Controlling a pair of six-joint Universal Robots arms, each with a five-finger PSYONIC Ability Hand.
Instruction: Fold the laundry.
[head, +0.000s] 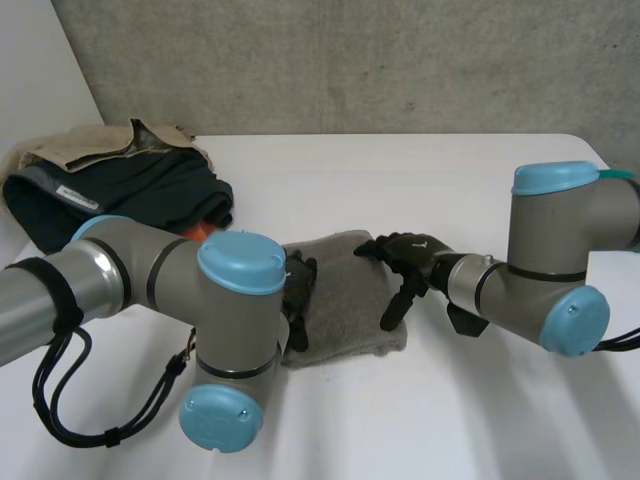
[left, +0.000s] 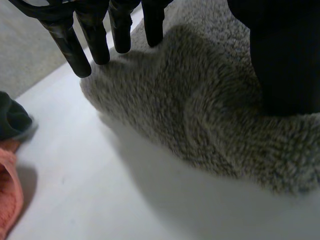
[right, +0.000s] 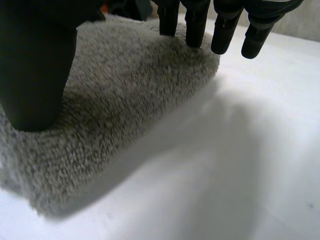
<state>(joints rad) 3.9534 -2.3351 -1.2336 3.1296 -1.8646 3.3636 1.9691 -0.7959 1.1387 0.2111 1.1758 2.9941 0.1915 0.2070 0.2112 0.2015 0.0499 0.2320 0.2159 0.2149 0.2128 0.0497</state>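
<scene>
Left robot hand (head: 298, 288) and right robot hand (head: 405, 265) sit at opposite side edges of the grey towel (head: 345, 300), fingers straight and apart, clamped on nothing. Thick, fleecy and folded into a rumpled rectangle, the towel lies mid-desk (head: 450, 180) near a clothes heap (head: 120, 190).

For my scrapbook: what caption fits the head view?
A grey towel under the left hand and right hand, clothes pile behind.

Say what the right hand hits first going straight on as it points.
The grey towel; the fingertips of the right hand are at its edge, though actual contact is hard to judge.
</scene>
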